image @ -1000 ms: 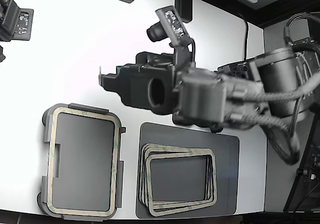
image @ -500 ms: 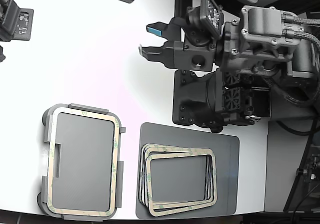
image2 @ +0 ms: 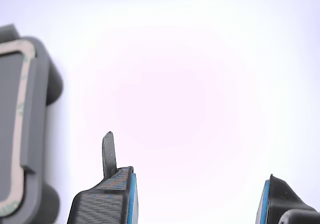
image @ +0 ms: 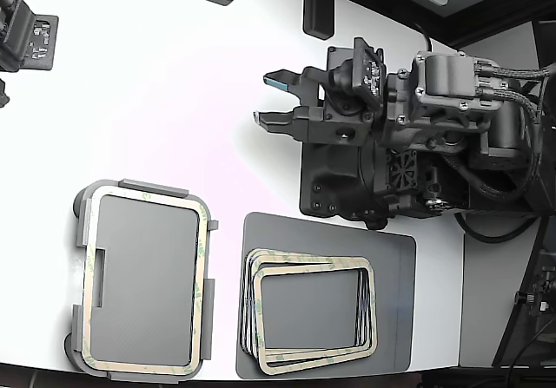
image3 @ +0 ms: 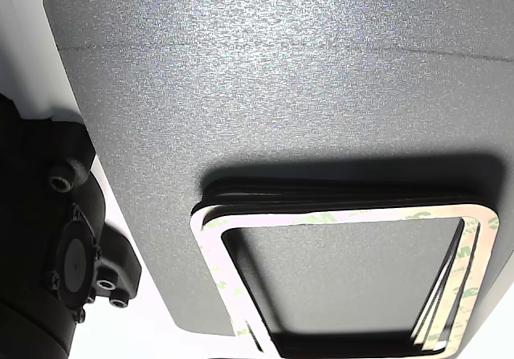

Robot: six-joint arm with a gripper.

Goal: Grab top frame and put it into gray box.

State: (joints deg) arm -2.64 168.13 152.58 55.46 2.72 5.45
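Top frame (image: 313,314) sits on the stack of like frames on the dark gray mat (image: 395,258), low in the exterior view and right of centre, untouched. Going left to right in that view:

- Gray box (image: 80,232), far left. One beige frame (image: 203,292) lies in it, seated along the rim. So at least one placement looks done, judging from how things lie. The wrist view shows the box corner (image2: 45,83) with that frame strip inside it.
- Stack on the mat, centre-right. Several frames are fanned slightly and not squared up; the top one is skewed a little against those below. Its long axis runs roughly across the exterior view, left to right, with the short sides facing the box and the mat's right edge. It lies flat, hollow centre showing mat. The other view shows the same stack (image3: 337,214) close up, with layered edges visible at its right side.
- Gripper (image: 271,98), above the stack and well apart from it, over bare white table (image: 174,75). Jaws are spread and nothing sits between them; the wrist view agrees, with both fingers (image2: 107,199) wide apart over empty table.

What's left, by my read: bring the gripper over the stack, pick the top frame, carry it leftward to the box. The current cycle has not started its grasp.
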